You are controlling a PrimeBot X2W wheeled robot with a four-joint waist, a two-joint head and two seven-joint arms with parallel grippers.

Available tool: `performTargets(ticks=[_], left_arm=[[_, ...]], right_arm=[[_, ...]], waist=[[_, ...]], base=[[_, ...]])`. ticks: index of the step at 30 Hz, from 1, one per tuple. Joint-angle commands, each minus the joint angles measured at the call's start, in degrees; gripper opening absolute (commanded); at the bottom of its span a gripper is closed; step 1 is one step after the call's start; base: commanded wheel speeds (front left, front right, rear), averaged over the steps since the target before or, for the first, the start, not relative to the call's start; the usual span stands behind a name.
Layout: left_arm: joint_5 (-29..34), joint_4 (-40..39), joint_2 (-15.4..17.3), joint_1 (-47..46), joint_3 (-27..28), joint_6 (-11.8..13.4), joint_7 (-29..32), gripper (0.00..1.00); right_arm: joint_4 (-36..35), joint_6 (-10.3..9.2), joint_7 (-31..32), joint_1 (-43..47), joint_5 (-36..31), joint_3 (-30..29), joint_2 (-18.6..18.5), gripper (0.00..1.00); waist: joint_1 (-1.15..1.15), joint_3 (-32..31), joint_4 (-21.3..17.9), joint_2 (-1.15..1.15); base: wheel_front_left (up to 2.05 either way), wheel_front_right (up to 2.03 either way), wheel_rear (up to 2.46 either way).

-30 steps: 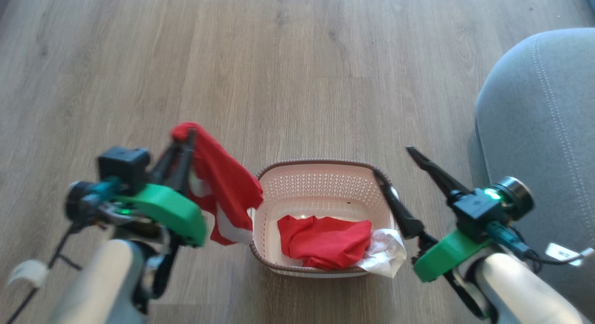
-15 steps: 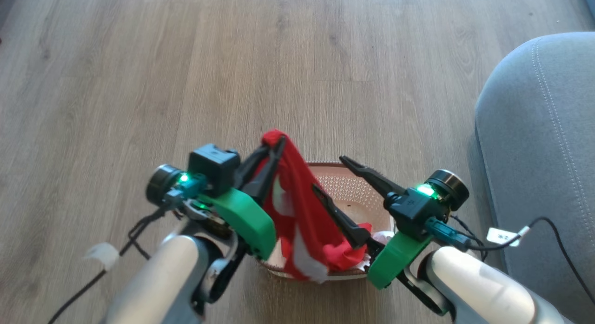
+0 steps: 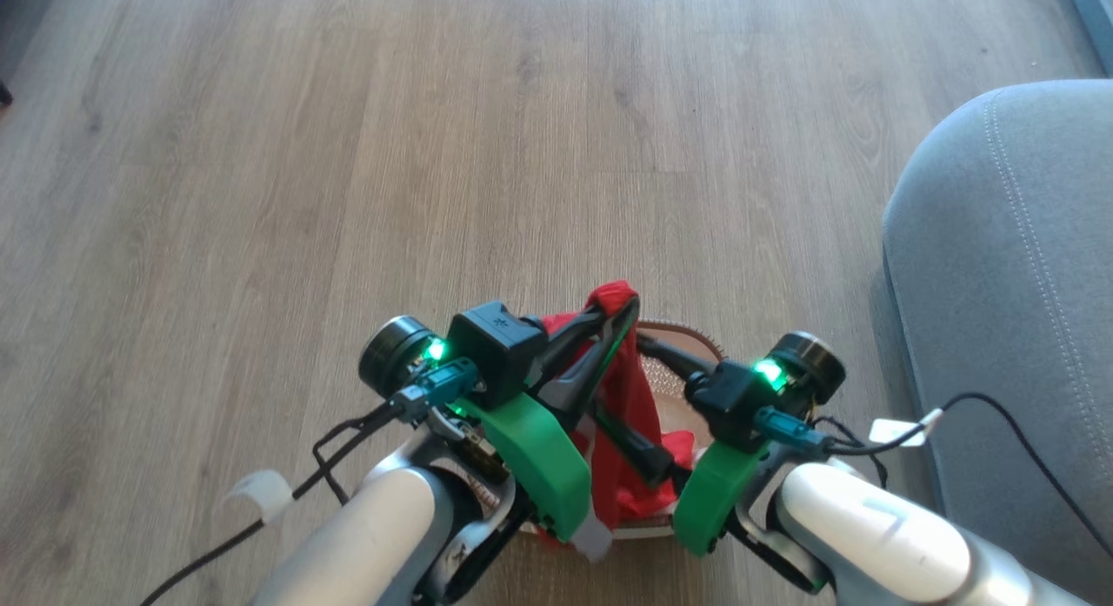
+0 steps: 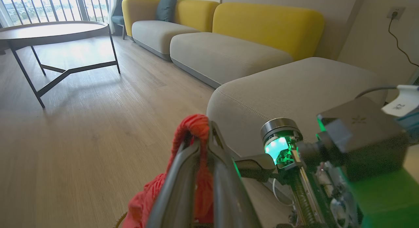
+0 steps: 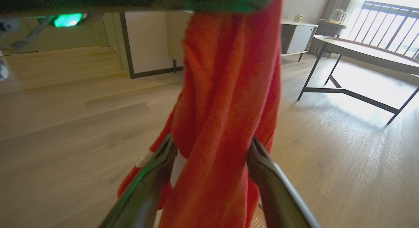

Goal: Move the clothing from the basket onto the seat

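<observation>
Left gripper (image 3: 624, 310): clenched on the red garment (image 3: 628, 397), which hangs above the basket (image 3: 687, 333).
Right gripper (image 5: 209, 146): spread wide around that cloth, grasping nothing.
Risk: 1 thin pinch may slip; the tail may snag the basket rim.

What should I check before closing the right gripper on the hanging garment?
1. Grip: left gripper shut on red garment: ok.
2. Jaws: right gripper open: ok.
3. Straddle: its fingers stand either side of the hanging cloth: ok.
4. Lift: garment's lower end out of basket: cannot tell, arms hide it.
5. Target: seat in view to the robot's right: ok.
</observation>
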Motion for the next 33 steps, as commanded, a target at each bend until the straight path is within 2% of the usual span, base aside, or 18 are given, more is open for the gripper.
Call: performTargets(ticks=[1, 2, 3, 4, 8, 9, 10, 11, 14, 15, 23, 33], left_arm=[[-0.3, -2.6, -0.1, -2.8, 2.0, -0.1, 0.1, 0.00], [-0.4, -2.7, -0.1, -2.7, 1.9, -0.1, 0.3, 0.00], [-0.4, -2.7, -0.1, -2.7, 1.8, -0.1, 0.4, 0.00], [-0.5, -2.8, 0.0, -2.7, 1.8, -0.1, 0.5, 0.00], [-0.4, -2.4, 0.7, -2.7, 2.3, 0.5, 0.7, 0.00], [-0.2, -2.2, 0.9, -2.7, 2.6, 0.7, 0.6, 0.06], [-0.2, -1.7, 1.3, -2.7, 2.9, 0.9, 0.2, 0.35], [-0.2, -1.4, 1.4, -2.6, 3.1, 0.9, 0.0, 0.47], [0.0, -0.5, 1.9, -2.3, 3.2, 1.0, -0.5, 0.96], [0.0, -0.2, 2.0, -2.2, 3.3, 1.0, -0.7, 1.00], [0.9, 2.6, 3.1, -1.4, 3.4, 0.8, -4.1, 1.00], [0.7, 6.2, 3.4, -0.4, 3.7, 0.4, -8.3, 1.00]], right_arm=[[-1.0, 0.40, -0.3, -1.7, 0.8, 0.6, -0.2, 1.00], [-0.7, 0.40, -0.3, -2.1, 1.3, 1.3, -0.3, 0.53], [-0.4, 0.40, -0.3, -2.5, 1.8, 1.7, -0.3, 0.19], [-0.2, 0.40, -0.3, -2.7, 2.5, 2.2, -0.3, 0.00], [-0.2, 0.40, -0.3, -3.8, 4.7, 3.7, -1.0, 0.00], [-0.3, 0.40, -0.3, -4.0, 5.1, 3.8, -1.2, 0.00], [-0.5, 0.40, -0.3, -4.3, 5.7, 3.9, -1.7, 0.00], [-0.7, 0.40, -0.3, -4.4, 5.9, 3.9, -2.0, 0.00], [-1.2, 0.40, -0.3, -4.5, 6.3, 3.3, -2.7, 0.00], [-1.5, 0.40, -0.3, -4.5, 6.3, 3.0, -3.1, 0.00], [-4.0, 0.40, -0.3, -3.8, 5.9, 0.1, -6.8, 0.00], [-8.7, 0.40, -0.3, -1.7, 4.6, -5.4, -12.5, 0.00]], waist=[[0.00, -0.1, 0.0, 0.00], [0.00, -0.2, 0.1, 0.00], [0.00, -0.2, 0.1, 0.00], [0.00, -0.3, 0.1, 0.00], [0.00, -0.4, 0.2, 0.00], [0.00, -0.4, 0.2, 0.00], [0.00, -0.4, 0.0, 0.00], [0.00, -0.4, -0.2, 0.00], [0.00, -0.7, -0.7, 0.00], [0.00, -0.7, -0.9, 0.00], [0.00, -0.2, -4.4, 0.00], [0.00, 2.1, -14.3, 0.00]], base=[[0.00, 0.00, 0.00], [0.00, 0.00, 0.00], [0.00, 0.00, 0.00], [0.00, 0.00, 0.00], [0.00, 0.00, 0.00], [0.00, 0.00, 0.00], [0.00, 0.00, 0.00], [0.00, 0.00, 0.00], [0.00, 0.00, 0.00], [0.00, 0.00, 0.00], [0.00, 0.00, 0.00], [0.00, 0.00, 0.00]])
